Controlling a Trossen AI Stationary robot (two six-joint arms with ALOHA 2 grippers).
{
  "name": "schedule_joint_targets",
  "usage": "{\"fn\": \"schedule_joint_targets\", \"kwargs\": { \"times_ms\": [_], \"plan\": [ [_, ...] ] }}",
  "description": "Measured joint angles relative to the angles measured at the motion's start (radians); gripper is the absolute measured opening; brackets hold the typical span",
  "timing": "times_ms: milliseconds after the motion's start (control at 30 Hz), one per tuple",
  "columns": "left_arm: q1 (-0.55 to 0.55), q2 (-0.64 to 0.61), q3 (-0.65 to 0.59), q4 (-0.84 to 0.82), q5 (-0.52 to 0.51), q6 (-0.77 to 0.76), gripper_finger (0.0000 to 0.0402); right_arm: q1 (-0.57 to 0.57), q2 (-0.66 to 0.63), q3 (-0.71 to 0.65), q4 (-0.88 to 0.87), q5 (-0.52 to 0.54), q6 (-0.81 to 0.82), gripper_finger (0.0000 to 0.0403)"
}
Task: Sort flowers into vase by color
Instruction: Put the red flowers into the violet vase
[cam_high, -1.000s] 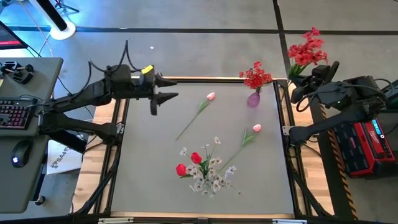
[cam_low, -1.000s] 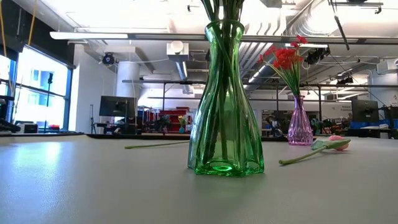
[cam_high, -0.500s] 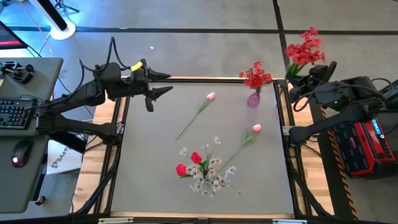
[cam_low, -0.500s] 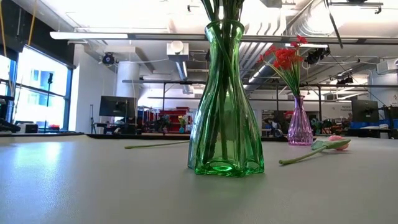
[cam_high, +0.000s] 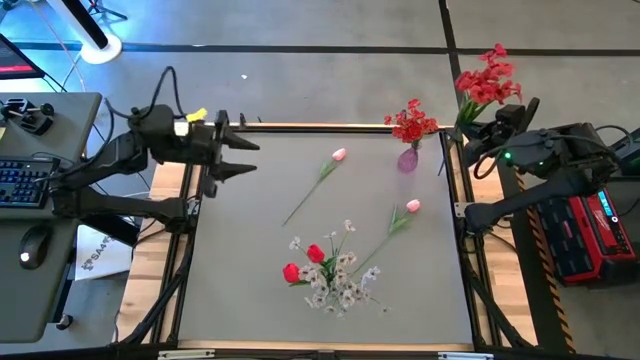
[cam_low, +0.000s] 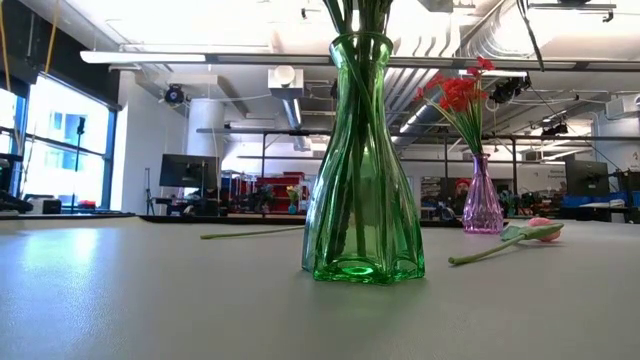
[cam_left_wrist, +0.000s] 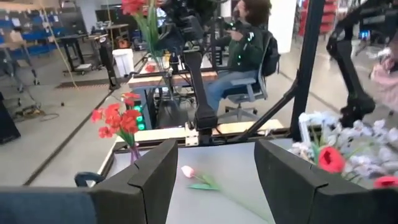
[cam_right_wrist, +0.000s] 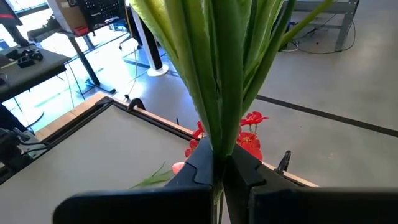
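Note:
My right gripper (cam_high: 478, 132) is shut on a red blossom cluster (cam_high: 487, 82), beyond the table's far right corner. A purple vase (cam_high: 408, 159) near that corner holds more red blossoms (cam_high: 412, 122). Two pink tulips (cam_high: 338, 155) (cam_high: 412, 206) lie flat on the table, stems pointing toward the near edge. A green vase (cam_low: 362, 170) near the near edge holds white sprays (cam_high: 340, 285) and red tulips (cam_high: 315, 254). My left gripper (cam_high: 243, 158) is open over the far left corner, touching nothing. My right gripper pinches the red blossom cluster's bundle of green stems and leaves (cam_right_wrist: 219, 134) between its two fingers (cam_right_wrist: 202, 163). The cluster is lifted clear of the table. The stems rise past the fingertips, and the blossoms lie outside the wrist view.
Black frame posts stand at the table's corners (cam_high: 462, 210). A person (cam_left_wrist: 245, 50) sits beyond the table's right side. A desk with a keyboard (cam_high: 25, 180) is off the left edge. Bare grey table (cam_high: 240, 260) lies between the left edge and the green vase.
My left gripper has drawn back toward the table's left edge, staying open. My right gripper with the red cluster has shifted slightly toward the purple vase.

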Motion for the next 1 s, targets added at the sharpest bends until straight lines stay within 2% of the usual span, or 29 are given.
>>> {"fn": "schedule_joint_targets", "kwargs": {
  "times_ms": [400, 1000],
  "plan": [
    [0.001, -0.015, 0.000, -0.019, -0.026, -0.132, 0.0200, 0.000, 0.003, 0.000, 0.083, 0.026, -0.064, 0.0000],
    [0.001, 0.001, 0.000, -0.019, -0.025, -0.141, 0.0200, 0.000, 0.043, 0.000, 0.082, -0.010, -0.049, 0.0000]
  ]
}}
